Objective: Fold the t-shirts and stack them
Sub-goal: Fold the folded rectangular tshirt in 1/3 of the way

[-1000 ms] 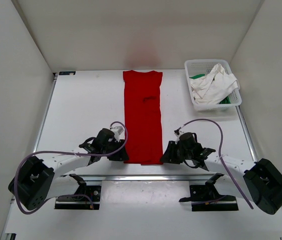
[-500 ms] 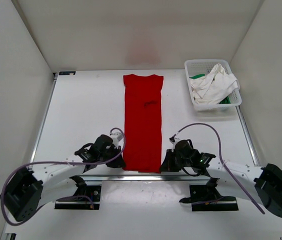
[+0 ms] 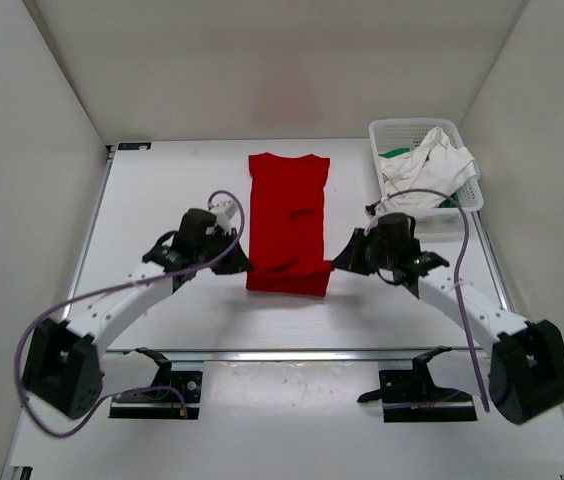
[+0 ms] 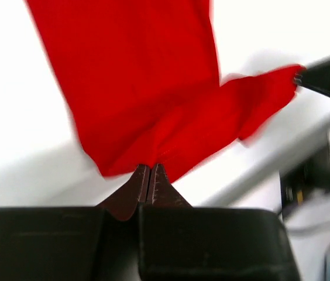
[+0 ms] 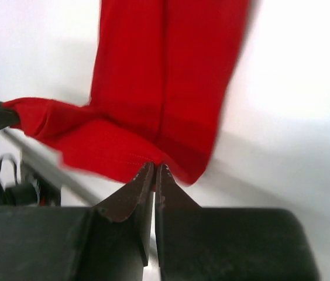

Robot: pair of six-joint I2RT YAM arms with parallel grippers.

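"How are your arms posed?"
"I see both stretched forward and inward. The left gripper (image 3: pixel 238 266) and right gripper (image 3: pixel 338 265) each pinch a near corner of the bright red cloth t-shirt (image 3: pixel 287 212), mid-table on the white table (image 3: pixel 162 200)."
"The rest?"
"The off-white cloth shirt (image 3: pixel 424 170) and green shirt (image 3: pixel 394 153) lie in the white plastic mesh basket (image 3: pixel 390 128), far right."
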